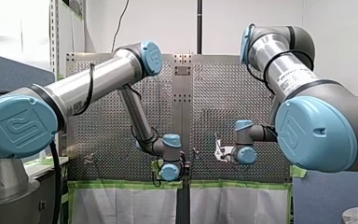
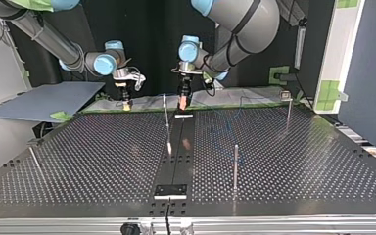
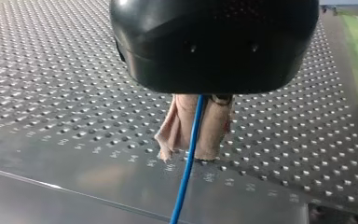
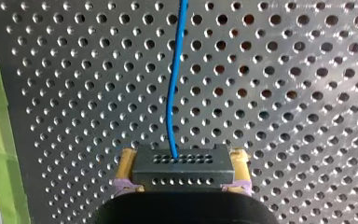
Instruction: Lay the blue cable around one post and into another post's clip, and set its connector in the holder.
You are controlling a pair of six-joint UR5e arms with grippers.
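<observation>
Over the table's far edge, at 12 o'clock from the black block (image 2: pixel 171 190) on the top view's near edge, my left gripper (image 3: pixel 196 149) pinches the blue cable (image 3: pixel 186 177) between beige pads (image 3: pixel 214 130), and the cable runs on past their tips. At its 9 o'clock in that view, my right gripper (image 4: pixel 182 161) clamps the dark perforated connector (image 4: pixel 182 175) between yellow pads (image 4: pixel 127 163), with the cable leading straight ahead over the perforated table (image 4: pixel 307 116).

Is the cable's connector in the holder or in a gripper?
In a gripper: the connector sits clamped between my right gripper's yellow pads, blue cable trailing from it.
</observation>
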